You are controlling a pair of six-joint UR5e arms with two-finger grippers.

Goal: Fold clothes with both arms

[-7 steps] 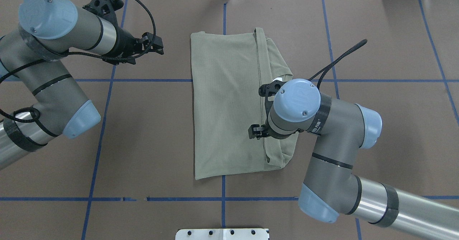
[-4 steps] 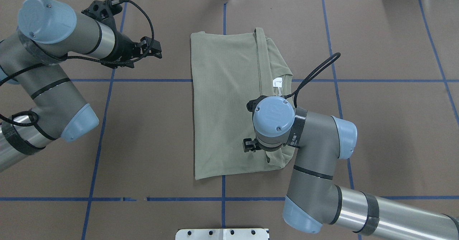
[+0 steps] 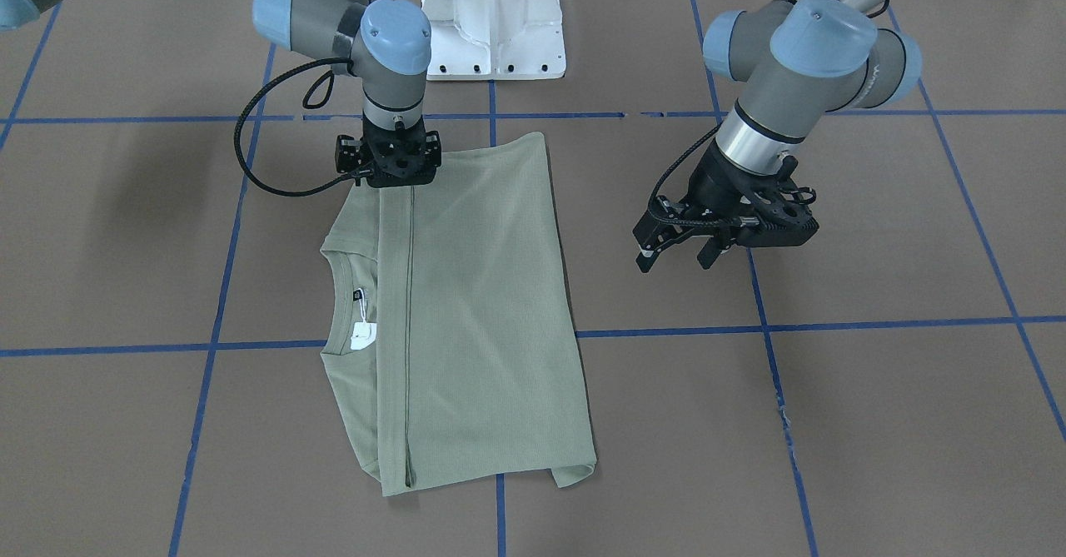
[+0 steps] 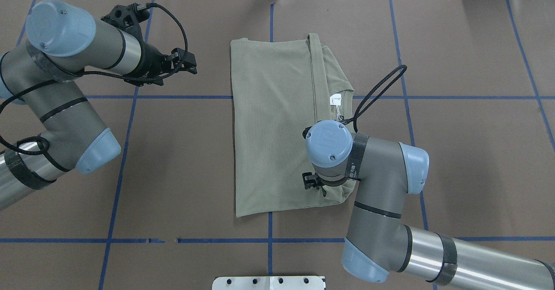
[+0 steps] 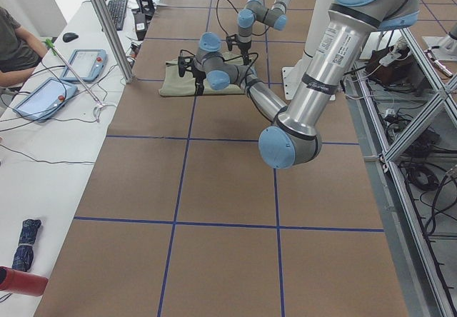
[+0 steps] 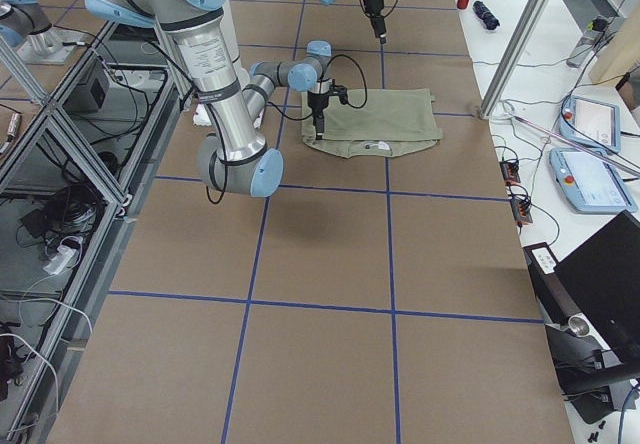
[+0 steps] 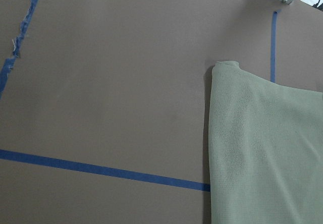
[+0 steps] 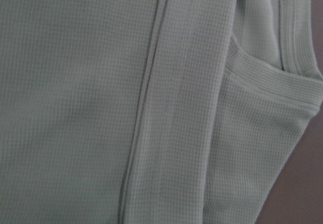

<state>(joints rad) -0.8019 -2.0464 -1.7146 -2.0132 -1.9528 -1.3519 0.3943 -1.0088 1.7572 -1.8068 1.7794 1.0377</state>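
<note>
Sage-green shirt (image 3: 475,307) lies flat in the middle of the brown tabletop (image 3: 874,424), folded into a long rectangle. A lengthwise seam line runs along it. The collar (image 3: 337,307) and white neck tag (image 3: 362,336) are on the robot's right side. The shirt crosses one of the blue tape lines (image 3: 833,324) of the tabletop grid.

The right arm (image 4: 381,181) reaches in over the shirt. The right pincer (image 3: 388,176) points straight down at the shirt's robot-side edge, at the end of the seam line near the collar-side corner. It sits low, right at the fabric. From overhead the wrist hides most of it (image 4: 313,181). The right wrist view shows only close-up knit and the seam, no fingers. The right pincer is released, not grasping cloth.

The left arm (image 4: 73,51) is off to the robot's left. The left pincer (image 3: 676,255) is above bare tabletop, well apart from the shirt. It is released, fingers spread, nothing between them. The left wrist view shows one shirt corner (image 7: 262,148) beside tape on bare brown surface.

The white base pedestal (image 3: 494,24) stands at the robot-side edge, behind the shirt.
</note>
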